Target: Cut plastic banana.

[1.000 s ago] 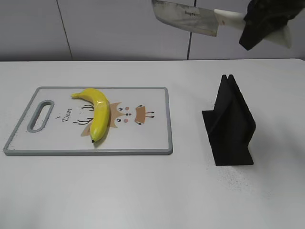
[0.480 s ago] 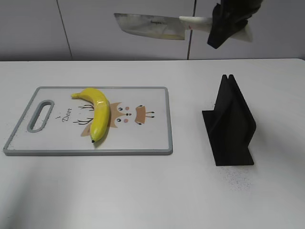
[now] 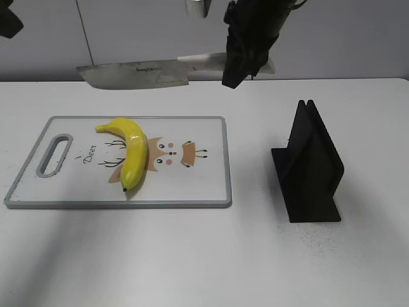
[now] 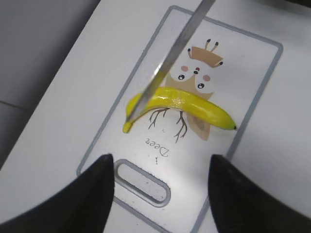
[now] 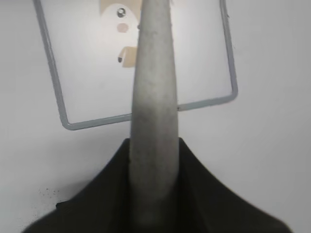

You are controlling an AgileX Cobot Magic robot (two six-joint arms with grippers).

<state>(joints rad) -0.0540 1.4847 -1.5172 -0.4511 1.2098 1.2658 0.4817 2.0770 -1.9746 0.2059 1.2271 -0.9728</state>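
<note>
**Holding a cleaver above the board**

Gripping the pale handle of a cleaver (image 3: 137,73), the right gripper (image 3: 246,48) is pinched tight on it, blade level in the air over the far edge of the cutting board (image 3: 204,192). The banana (image 3: 130,150) lies flat near the board's middle, stem toward the far side, dark tip toward the near edge. The left gripper (image 4: 160,194) hangs above the board's handle slot, fingers spread apart and holding nothing. A black knife stand (image 3: 310,166) sits to the right, well apart from the board.

yellow plastic banana (image 3: 132,151), whole, lying flat
</note>
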